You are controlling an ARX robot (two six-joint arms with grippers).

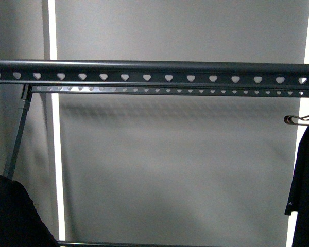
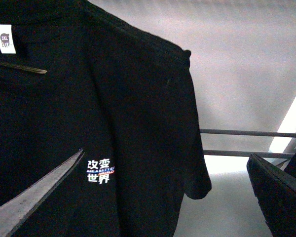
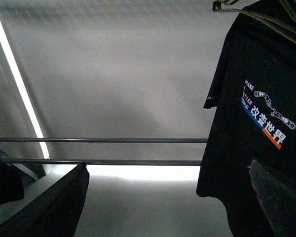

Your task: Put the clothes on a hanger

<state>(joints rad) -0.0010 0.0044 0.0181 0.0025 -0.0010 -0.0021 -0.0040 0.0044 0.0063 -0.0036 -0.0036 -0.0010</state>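
Observation:
The dark grey rack rail (image 1: 154, 72) with its row of heart-shaped holes runs across the top of the front view, with a second rail behind it. A black T-shirt (image 3: 256, 163) printed with "MAKE A BETTER WORLD", a robot-arm graphic and Chinese characters hangs from a shiny coat hanger (image 3: 227, 5). My right gripper (image 3: 167, 197) is open and empty, one finger (image 3: 281, 197) in front of this shirt's hem. A black T-shirt (image 2: 98, 98) with a small chest print and a 3XL label fills the left wrist view. My left gripper (image 2: 158, 197) is open just before it.
Black cloth (image 1: 10, 216) shows at the front view's lower left. A black garment with a tiny white logo (image 1: 305, 190) hangs at the right edge under a shiny hanger hook (image 1: 298, 120). Two thin horizontal bars (image 3: 98, 140) cross low, backed by a grey wall.

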